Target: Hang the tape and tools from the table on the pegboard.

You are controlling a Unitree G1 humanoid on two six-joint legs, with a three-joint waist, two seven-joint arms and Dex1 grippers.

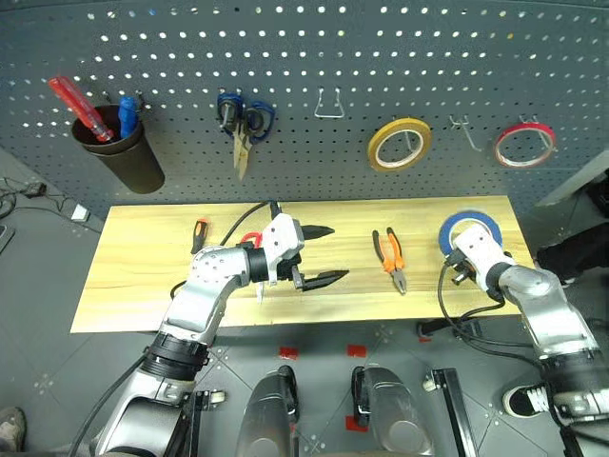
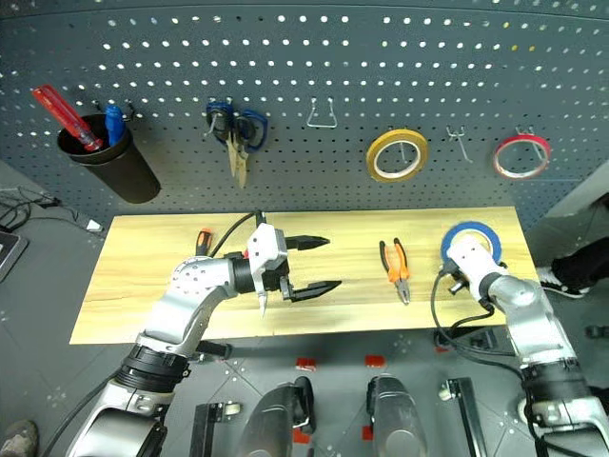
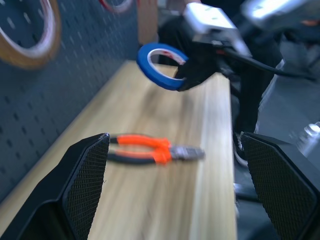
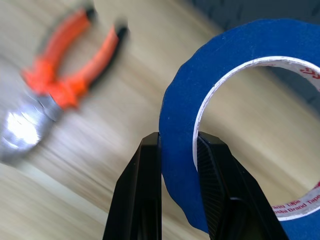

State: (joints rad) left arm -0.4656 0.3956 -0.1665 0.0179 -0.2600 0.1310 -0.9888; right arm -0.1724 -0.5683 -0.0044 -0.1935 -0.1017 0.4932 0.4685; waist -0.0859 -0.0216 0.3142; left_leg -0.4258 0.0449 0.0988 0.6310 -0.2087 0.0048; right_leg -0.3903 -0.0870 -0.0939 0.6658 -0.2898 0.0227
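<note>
Yellow tape roll (image 1: 399, 144), red tape roll (image 1: 524, 144) and blue-handled scissors (image 1: 244, 120) hang above.

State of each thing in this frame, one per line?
blue tape: pinched by right gripper, lifted off table
pliers: flat on table
screwdriver: on table
red-handled scissors: on table, mostly hidden by left arm
left gripper: open, empty

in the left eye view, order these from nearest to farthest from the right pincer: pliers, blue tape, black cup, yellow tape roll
1. blue tape: clamped in the right pincer itself, at the table's right end.
2. pliers: on the table, just to that pincer's left.
3. yellow tape roll: hung on the pegboard, above the pliers.
4. black cup: far left on the pegboard.
</note>
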